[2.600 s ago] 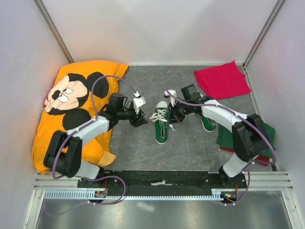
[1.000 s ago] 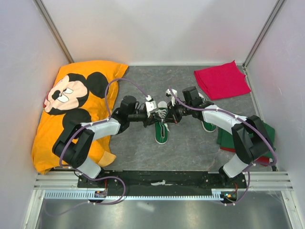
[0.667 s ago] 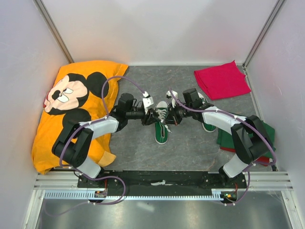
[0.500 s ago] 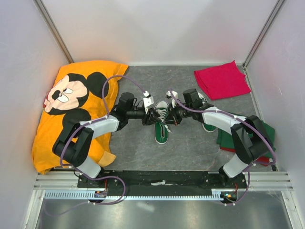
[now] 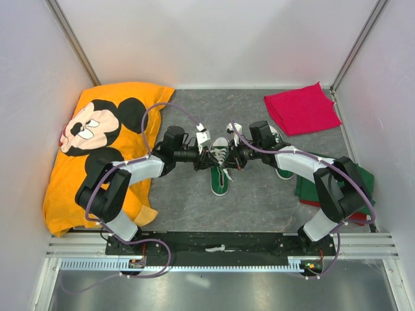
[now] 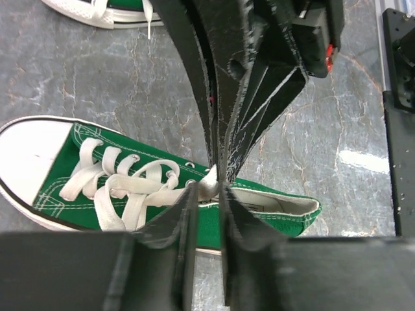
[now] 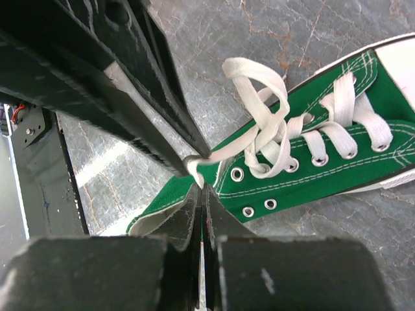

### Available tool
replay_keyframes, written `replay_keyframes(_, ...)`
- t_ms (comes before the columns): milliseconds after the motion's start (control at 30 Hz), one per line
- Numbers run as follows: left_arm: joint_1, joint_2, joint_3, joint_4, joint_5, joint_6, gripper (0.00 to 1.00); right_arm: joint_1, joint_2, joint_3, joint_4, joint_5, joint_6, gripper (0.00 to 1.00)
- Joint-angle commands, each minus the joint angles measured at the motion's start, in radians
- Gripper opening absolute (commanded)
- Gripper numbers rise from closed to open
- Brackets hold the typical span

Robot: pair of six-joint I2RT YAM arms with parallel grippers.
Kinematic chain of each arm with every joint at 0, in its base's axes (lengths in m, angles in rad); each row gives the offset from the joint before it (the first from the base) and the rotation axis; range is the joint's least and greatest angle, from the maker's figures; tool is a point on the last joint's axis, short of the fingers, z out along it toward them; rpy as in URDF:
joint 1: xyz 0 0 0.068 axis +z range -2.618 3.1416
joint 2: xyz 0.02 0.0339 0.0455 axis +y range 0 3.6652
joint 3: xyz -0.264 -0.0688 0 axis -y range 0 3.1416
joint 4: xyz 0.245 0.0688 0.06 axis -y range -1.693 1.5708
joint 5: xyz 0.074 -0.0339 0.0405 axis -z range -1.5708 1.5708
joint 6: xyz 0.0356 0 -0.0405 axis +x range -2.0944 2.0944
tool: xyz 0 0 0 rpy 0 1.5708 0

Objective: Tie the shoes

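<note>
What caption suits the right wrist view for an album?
Right gripper pinching a white lace of the green shoe.

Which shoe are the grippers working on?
The centre shoe, its laces between left gripper and right gripper; the other shoe lies apart by the right arm.

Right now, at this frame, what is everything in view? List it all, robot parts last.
sneakers: 2, green with white toe caps and laces; one mid-table between the grippers, the other to its right, partly under the right arm
lace: 1 section, white, pulled up from the middle sneaker to the fingertips, still threaded
shirt: 1, orange with a cartoon mouse, left side
red cloth: 1, red, far right corner
green cloth: 1, green, folded, right edge
table: 1, grey marbled
arms: 2, white and black, bases at the near edge
left gripper: 1, black, jaws slightly apart around the lace
right gripper: 1, black, shut on the lace
</note>
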Motion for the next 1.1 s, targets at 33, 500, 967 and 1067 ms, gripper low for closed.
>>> replay_keyframes(33, 0.005, 0.016, 0.051, 0.03, 0.035, -0.045, 0.15, -0.002, -0.012, -0.008, 0.058, -0.035, 0.0, 0.0)
replay_keyframes(500, 0.019, 0.025, 0.066, 0.02, 0.081, -0.071, 0.05, 0.012, -0.005, -0.009, 0.084, -0.038, 0.0, 0.0)
replay_keyframes(967, 0.056, 0.052, 0.183, -0.324, 0.248, 0.344, 0.02, -0.014, -0.032, 0.164, -0.38, -0.069, -0.687, 0.55)
replay_keyframes(1067, 0.06, 0.068, 0.215, -0.399, 0.274, 0.409, 0.01, -0.013, -0.015, 0.191, -0.391, -0.087, -0.767, 0.52)
